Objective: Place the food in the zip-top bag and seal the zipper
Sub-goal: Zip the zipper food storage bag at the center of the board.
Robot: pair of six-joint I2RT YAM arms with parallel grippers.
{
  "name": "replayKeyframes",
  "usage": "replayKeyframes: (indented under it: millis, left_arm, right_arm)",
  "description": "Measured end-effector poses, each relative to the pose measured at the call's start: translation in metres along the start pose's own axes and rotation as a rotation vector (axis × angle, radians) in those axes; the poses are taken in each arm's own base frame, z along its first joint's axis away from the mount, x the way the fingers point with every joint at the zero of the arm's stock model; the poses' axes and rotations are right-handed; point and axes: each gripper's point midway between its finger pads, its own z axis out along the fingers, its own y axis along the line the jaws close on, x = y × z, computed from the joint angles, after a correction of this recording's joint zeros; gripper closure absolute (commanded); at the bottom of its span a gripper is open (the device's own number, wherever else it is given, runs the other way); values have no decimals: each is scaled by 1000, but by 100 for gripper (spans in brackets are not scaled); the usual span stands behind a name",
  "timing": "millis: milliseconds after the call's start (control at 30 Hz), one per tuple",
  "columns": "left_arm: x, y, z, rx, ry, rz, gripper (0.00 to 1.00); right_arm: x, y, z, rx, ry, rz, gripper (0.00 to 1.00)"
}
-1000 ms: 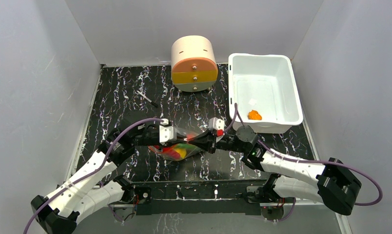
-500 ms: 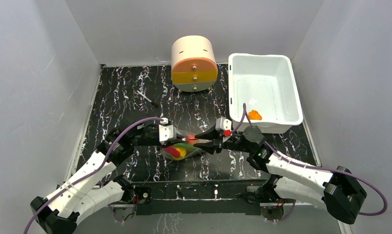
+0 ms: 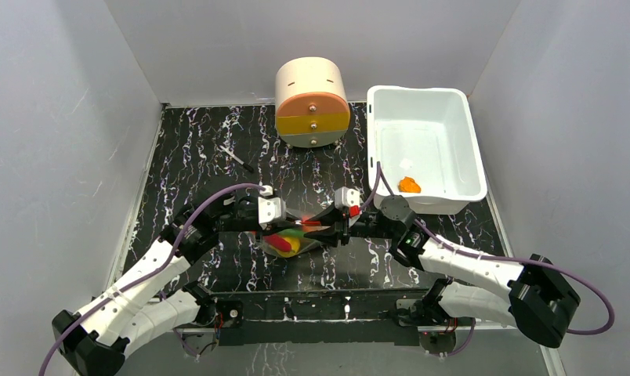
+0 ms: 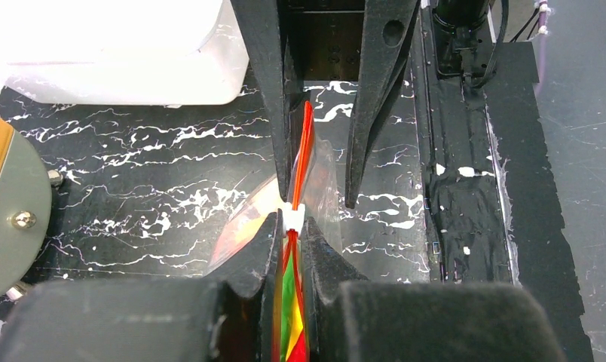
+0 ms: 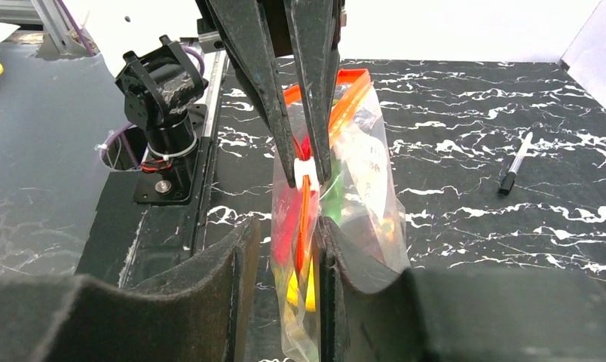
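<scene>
Overhead and wrist views of the sealing step. We see the zip-top bag (image 5: 360, 188) between the two arms over the front half of the black marbled table (image 3: 202, 149), its mouth turned upward and its clear sides crinkled. The left gripper (image 4: 291, 225) is pinched together on the zipper (image 4: 306, 143), the orange-red strip along the mouth, right at the small white slider (image 4: 292, 216). The right gripper (image 5: 286, 226) meets it from the opposite side; its jaws stand apart, one on each face of the bag, and in the left wrist view one finger lies against the strip while the other is clear of it. Through the plastic we make out the food (image 3: 284, 244) as red, yellow and green pieces packed together; we cannot tell the single items apart, nor whether the bag's bottom rests on the table. One orange fruit (image 3: 409, 185) lies apart from the rest in the white rectangular tub (image 3: 421, 98) at the far right. A small rounded chest of drawers stands beside the tub at the back, and a pen (image 5: 513, 162) lies on the table well to the left of the chest
</scene>
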Motion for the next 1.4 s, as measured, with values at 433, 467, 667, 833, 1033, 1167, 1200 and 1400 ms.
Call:
replayKeyframes:
  millis: [433, 467, 667, 833, 1033, 1167, 1200, 1400]
  left_arm:
    - [0, -1, -4, -8, 3, 3, 100]
    - [-1, -1, -5, -11, 2, 5, 100]
    - [-5, -3, -13, -39, 0, 24, 100]
    - [-7, -5, -23, -68, 10, 43, 100]
    - [-10, -8, -36, -111, 18, 43, 100]
    - [-14, -8, -41, -103, 41, 42, 100]
    - [-15, -8, -41, -102, 44, 43, 100]
    - [-14, -8, -44, -111, 55, 41, 100]
  right_arm:
    - [-15, -13, 4, 23, 28, -93, 100]
    - [-16, -12, 4, 21, 28, -92, 100]
    - [-26, -11, 3, 39, 3, -100, 100]
    - [-34, -11, 2, 56, -26, -80, 100]
    - [-44, -18, -1, 117, -60, -45, 100]
    - [-49, -20, -5, 139, -73, -39, 100]
    - [-51, -21, -6, 145, -75, -38, 100]
    - [-52, -20, -18, 197, -92, -12, 100]
